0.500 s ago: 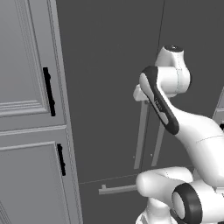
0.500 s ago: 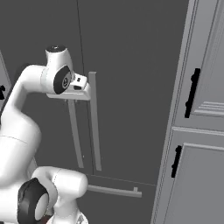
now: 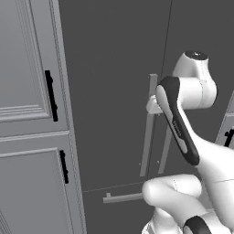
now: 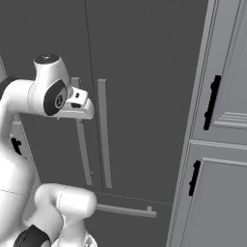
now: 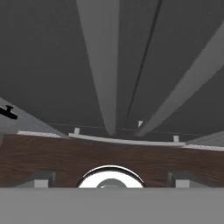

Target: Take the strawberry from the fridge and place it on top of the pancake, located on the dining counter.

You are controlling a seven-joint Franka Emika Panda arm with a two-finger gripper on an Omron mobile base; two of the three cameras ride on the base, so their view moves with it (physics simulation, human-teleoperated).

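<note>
Drawing back from the fridge [image 3: 114,91] handles; both doors look shut. Tool [image 4: 83,108] sits at the upper end of the left bar handle [image 4: 82,154], close to or touching it; can't tell which. Jaws wide, holding nothing I can see. Next move, as I judge it: back away from the fridge, leaving the doors shut. Strawberry presumably inside behind the doors, hidden. Drawer handle [image 5: 124,141] lies across the hand view, below both bars.
</note>
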